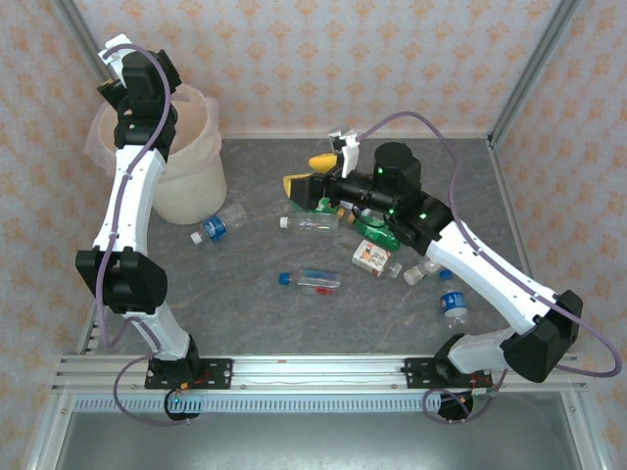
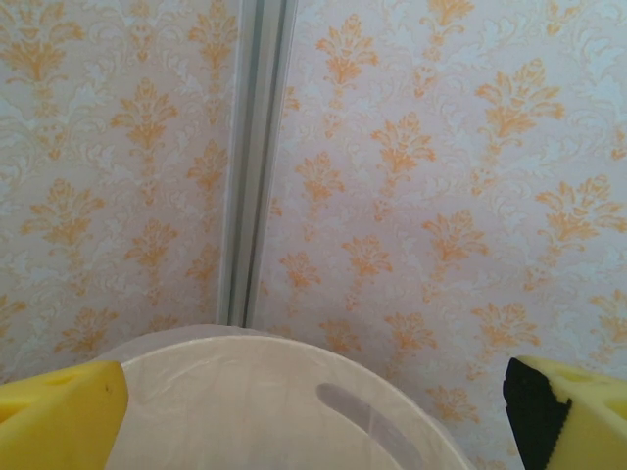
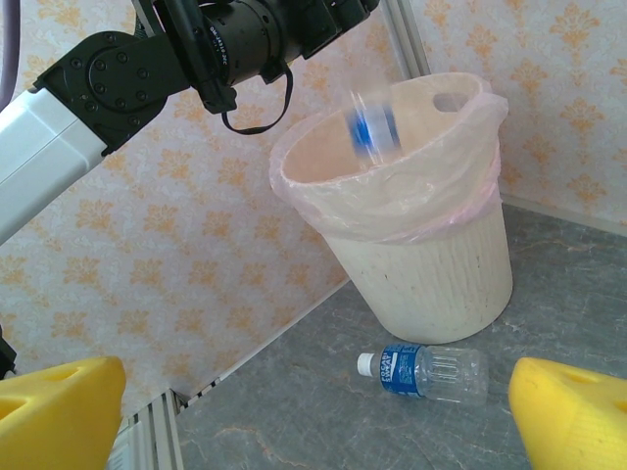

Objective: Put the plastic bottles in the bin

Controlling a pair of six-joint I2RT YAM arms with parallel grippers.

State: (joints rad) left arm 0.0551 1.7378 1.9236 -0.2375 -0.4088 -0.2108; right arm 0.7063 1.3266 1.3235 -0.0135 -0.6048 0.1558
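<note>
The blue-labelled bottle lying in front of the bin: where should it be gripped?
Grip the bottle mid-body, beside its blue label, from straight above with jaws across its width. It lies flat on its side, clear of the bin, both flanks exposed.

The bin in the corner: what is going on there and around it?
The left end effector hangs open above the bin, and a blurred blue-labelled bottle is in mid-air at its mouth, apparently dropping in. The right end effector is open over the middle of the table, holding nothing. Several bottles lie on it.
</note>
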